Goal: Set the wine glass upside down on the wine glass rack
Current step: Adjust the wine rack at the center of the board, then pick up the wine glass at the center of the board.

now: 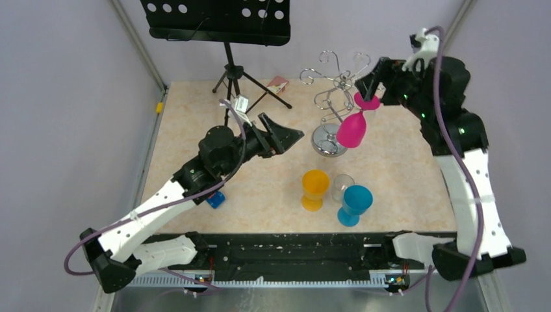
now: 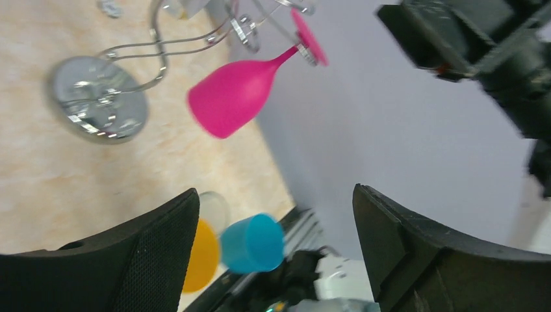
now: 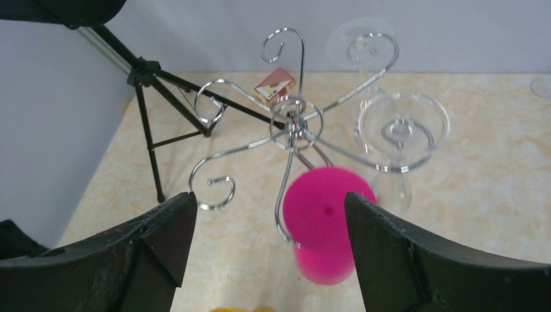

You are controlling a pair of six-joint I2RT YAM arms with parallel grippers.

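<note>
Top external view takes in pale lilac walls closing in a beige marbled surface, with both arms reaching over it from the near edge. A black music stand on a tripod stands at the far side, left of centre.

The chrome rack stands to its right, its round mirror base resting on the surface. The pink wine glass hangs from one of the rack's curled hooks, upside down and tilted, foot caught in the hook and bowl down near the base. Right wrist view shows two clear glasses hanging by their feet from other hooks.

The right claw hovers just above the pink foot, spread wide with nothing in it; its fingers stand either side of the glass without touching. The left claw sits left of the rack base, also spread wide with nothing in it.

Nearer the arms stand three glasses close together: an orange one, a clear one and a blue one. What they hold I cannot tell.

A small red-and-white box lies by the tripod's feet. A small blue object sits beside the left arm.
</note>
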